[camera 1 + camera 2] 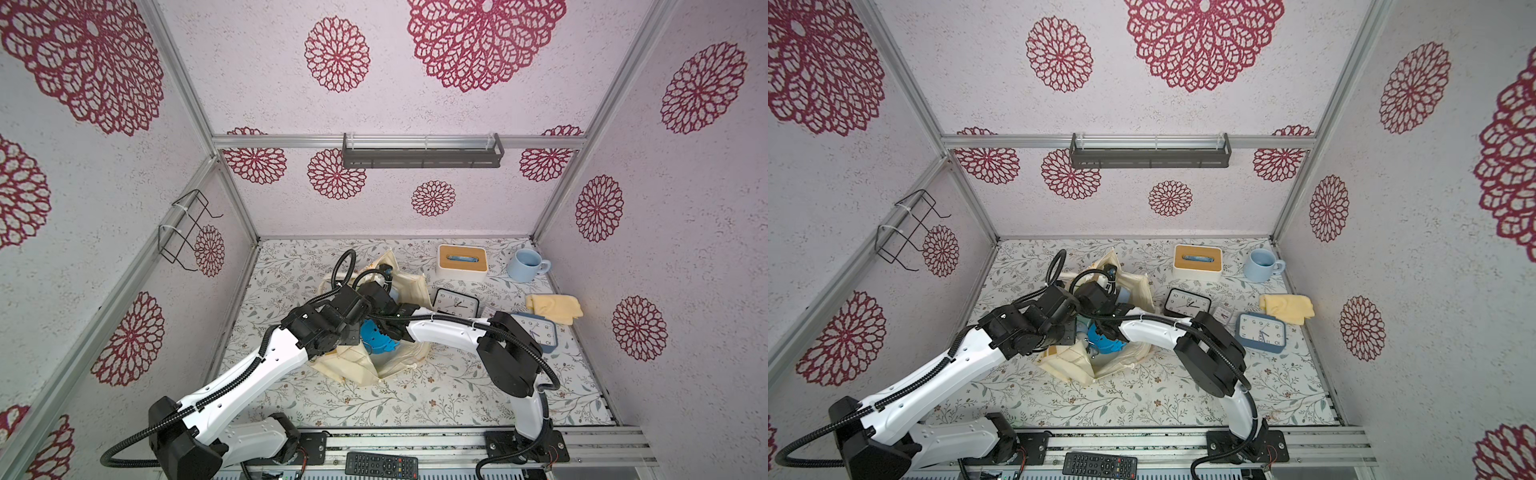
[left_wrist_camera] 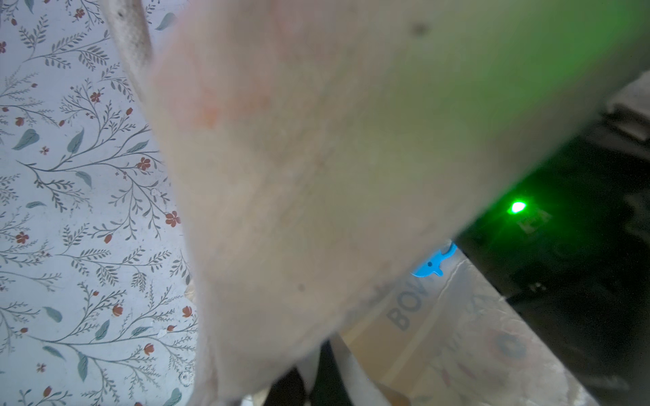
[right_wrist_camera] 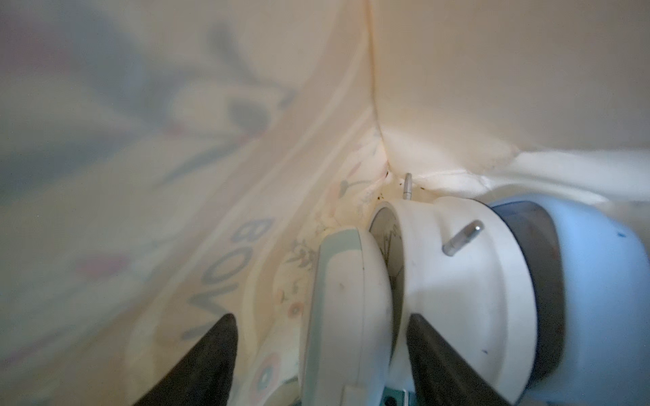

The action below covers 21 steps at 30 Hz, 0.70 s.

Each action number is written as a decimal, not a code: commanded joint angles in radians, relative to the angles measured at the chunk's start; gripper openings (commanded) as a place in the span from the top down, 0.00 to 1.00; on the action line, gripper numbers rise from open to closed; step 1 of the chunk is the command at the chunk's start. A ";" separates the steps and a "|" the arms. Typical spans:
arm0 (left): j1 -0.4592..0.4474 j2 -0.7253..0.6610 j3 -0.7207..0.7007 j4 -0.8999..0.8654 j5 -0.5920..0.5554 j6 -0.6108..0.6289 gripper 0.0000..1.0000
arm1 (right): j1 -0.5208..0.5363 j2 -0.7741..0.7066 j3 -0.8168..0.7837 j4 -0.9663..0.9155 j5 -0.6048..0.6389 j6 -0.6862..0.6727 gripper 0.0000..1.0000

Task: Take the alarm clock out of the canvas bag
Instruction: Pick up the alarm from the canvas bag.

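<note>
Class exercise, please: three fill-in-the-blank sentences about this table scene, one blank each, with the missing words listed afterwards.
1. Inside the canvas bag, the right gripper has its jaws ____.
2. The mug near the tissue box is light ____.
3. The folded cloth on the table is ____.
Missing words: open, blue, yellow.

The table (image 1: 415, 395) bears the canvas bag (image 1: 353, 365), tissue box (image 1: 461, 262), mug (image 1: 524, 266), yellow cloth (image 1: 555, 307), black clock (image 1: 456, 305) and blue clock (image 1: 1261, 332).

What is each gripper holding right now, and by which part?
Left gripper is shut, apparently on the rim of the canvas bag; the pinch is hidden. Right gripper holds nothing: open jaws straddle the mint-edged alarm clock inside.
</note>
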 commanded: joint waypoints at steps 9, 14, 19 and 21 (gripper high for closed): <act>-0.012 -0.010 0.038 0.016 -0.009 0.027 1.00 | -0.023 0.050 -0.004 -0.085 -0.072 0.054 0.23; -0.004 0.000 0.046 0.025 -0.008 0.028 1.00 | -0.013 0.005 -0.049 -0.129 -0.005 0.140 0.24; -0.004 0.012 0.051 0.033 -0.005 0.033 1.00 | -0.006 0.019 -0.040 -0.106 -0.047 0.146 0.26; -0.004 0.017 0.051 0.033 -0.003 0.034 1.00 | -0.005 0.040 -0.025 -0.090 -0.077 0.138 0.27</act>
